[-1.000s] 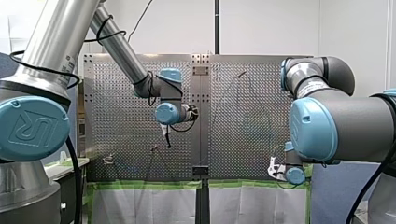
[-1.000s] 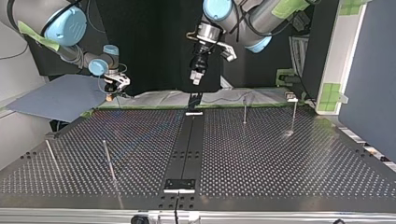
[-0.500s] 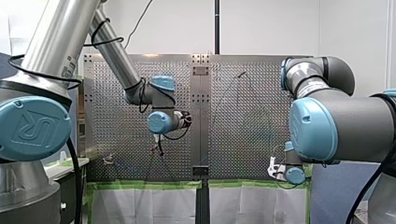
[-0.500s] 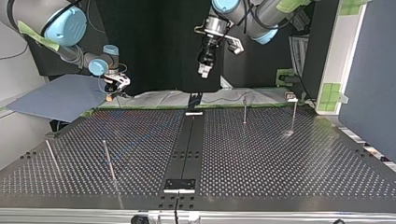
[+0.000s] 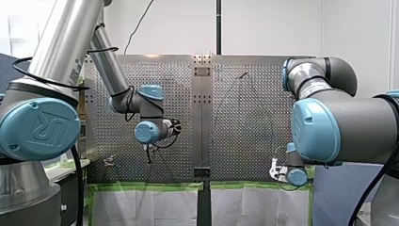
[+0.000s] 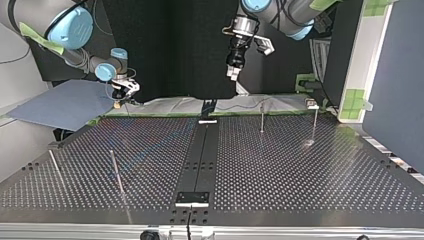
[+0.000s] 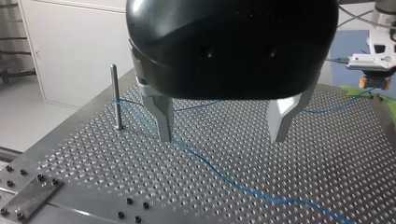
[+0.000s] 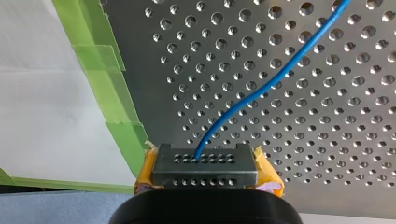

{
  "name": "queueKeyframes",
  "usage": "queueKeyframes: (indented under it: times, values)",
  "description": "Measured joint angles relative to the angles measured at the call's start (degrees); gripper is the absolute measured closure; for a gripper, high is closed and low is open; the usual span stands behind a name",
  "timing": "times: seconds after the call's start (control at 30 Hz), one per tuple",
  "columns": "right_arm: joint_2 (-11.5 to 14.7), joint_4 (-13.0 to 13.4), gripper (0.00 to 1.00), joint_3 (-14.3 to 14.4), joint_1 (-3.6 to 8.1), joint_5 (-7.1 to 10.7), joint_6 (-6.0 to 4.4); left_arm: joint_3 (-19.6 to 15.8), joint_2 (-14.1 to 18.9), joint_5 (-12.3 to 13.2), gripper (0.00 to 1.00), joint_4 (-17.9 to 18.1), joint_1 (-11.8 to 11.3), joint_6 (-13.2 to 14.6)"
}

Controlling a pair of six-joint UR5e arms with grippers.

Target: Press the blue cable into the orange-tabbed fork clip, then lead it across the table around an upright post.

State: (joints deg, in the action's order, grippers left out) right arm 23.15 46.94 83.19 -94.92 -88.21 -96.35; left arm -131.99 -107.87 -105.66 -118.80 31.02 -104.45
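Perforated metal table (image 7: pixel 327 154) | thin blue cable (image 7: pixel 219 173) lies slack beside upright steel post (image 7: pixel 115 98) | seems light, limp: grasp near post | my left gripper (image 7: pixel 223 137) spread above | my right gripper (image 8: pixel 204 168) pinches its end

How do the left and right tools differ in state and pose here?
The left tool is open, with nothing between its bare metal fingers; the right tool is shut on the cable and has yellow pads. The left tool hangs clear above the cable lying on the table; the right tool sits by the table's edge with green tape. Both face the perforated table.
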Motion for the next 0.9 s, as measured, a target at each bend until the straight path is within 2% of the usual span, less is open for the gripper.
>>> queueKeyframes:
  times: [0.2, 0.9]
  values:
    - [0.0, 0.07, 1.0, 0.0, 0.02, -0.03, 0.01, -1.78, 0.0, 0.87, 0.02, 1.79, -1.78, 0.28]
    - [0.02, 0.09, 1.0, 0.0, 0.04, -0.04, 0.01, -1.97, 0.0, 0.94, 0.02, 1.99, -1.98, 0.3]
